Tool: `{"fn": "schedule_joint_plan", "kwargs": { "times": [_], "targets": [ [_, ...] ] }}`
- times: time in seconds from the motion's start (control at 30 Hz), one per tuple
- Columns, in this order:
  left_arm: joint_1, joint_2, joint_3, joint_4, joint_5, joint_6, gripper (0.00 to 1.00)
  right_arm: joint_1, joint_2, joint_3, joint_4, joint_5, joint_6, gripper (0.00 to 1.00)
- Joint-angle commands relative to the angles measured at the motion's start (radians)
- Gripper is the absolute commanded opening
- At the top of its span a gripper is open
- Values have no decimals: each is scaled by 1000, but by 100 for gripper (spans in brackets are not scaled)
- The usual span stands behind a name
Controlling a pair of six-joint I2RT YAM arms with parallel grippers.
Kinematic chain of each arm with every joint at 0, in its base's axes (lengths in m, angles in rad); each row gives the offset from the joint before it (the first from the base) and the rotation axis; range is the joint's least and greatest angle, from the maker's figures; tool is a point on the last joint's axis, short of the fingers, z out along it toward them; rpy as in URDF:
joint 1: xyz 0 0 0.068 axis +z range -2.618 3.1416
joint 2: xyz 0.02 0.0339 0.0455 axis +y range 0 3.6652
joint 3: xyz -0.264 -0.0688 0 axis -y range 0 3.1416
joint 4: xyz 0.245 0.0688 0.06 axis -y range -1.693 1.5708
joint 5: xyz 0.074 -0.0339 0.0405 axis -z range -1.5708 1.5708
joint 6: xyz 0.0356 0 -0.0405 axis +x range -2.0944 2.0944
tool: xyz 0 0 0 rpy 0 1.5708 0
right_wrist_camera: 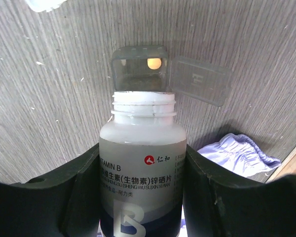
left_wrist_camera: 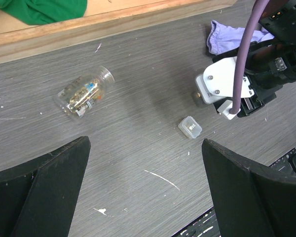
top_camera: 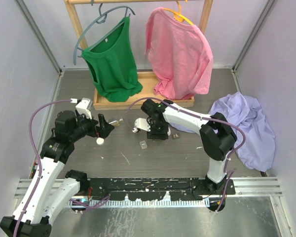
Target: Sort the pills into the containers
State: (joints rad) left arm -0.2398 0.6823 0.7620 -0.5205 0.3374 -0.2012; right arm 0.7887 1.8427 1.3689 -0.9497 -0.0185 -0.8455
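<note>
The right gripper [right_wrist_camera: 143,207] was clamped on an uncapped white vitamin bottle [right_wrist_camera: 143,148], its mouth right at an open clear tub [right_wrist_camera: 138,74] on the table [right_wrist_camera: 49,74], one yellowish pill [right_wrist_camera: 154,63] inside. The left gripper [left_wrist_camera: 145,197] hung wide open, empty, above a closed clear tub [left_wrist_camera: 190,127] and a toppled jar [left_wrist_camera: 84,93] of mixed pills.

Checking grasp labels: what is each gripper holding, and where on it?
The right gripper holds the uncapped white vitamin B bottle by the labelled body, below its neck. The left gripper is open and holds nothing.
</note>
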Motion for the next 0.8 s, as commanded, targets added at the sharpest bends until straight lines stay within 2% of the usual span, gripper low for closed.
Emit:
{"fn": "schedule_joint_plan", "kwargs": {
  "times": [0.0, 0.07, 0.17, 0.27, 0.37, 0.43, 0.47, 0.53, 0.63, 0.7, 0.77],
  "targets": [
    [3, -13, 0, 53, 14, 2, 98, 9, -56, 16, -30, -25, 3, 1],
    [2, -15, 0, 53, 14, 3, 98, 4, -78, -21, 27, 30, 11, 1],
    [3, -14, 0, 51, 15, 3, 98, -1, -64, 5, -31, -35, 8, 1],
    [3, -16, 0, 53, 13, 4, 98, 1, -97, -44, 65, 62, 24, 1],
    [3, -15, 0, 53, 14, 4, 98, 2, -70, 1, -24, -30, 15, 1],
    [3, -16, 0, 51, 15, 3, 98, 1, -95, -45, 64, 64, 30, 1],
    [2, -17, 0, 52, 15, 4, 98, -6, -98, -49, 76, 63, 34, 1],
    [3, -15, 0, 52, 15, 5, 98, -10, -74, -8, -6, -25, 23, 1],
    [2, -17, 0, 52, 16, 3, 98, -4, -104, -62, 98, 80, 33, 1],
    [2, -15, -1, 53, 14, 4, 98, -12, -75, -14, -1, -22, 22, 1],
    [2, -16, 0, 52, 15, 5, 98, -2, -88, -53, 68, 51, 30, 1]
  ]
}}
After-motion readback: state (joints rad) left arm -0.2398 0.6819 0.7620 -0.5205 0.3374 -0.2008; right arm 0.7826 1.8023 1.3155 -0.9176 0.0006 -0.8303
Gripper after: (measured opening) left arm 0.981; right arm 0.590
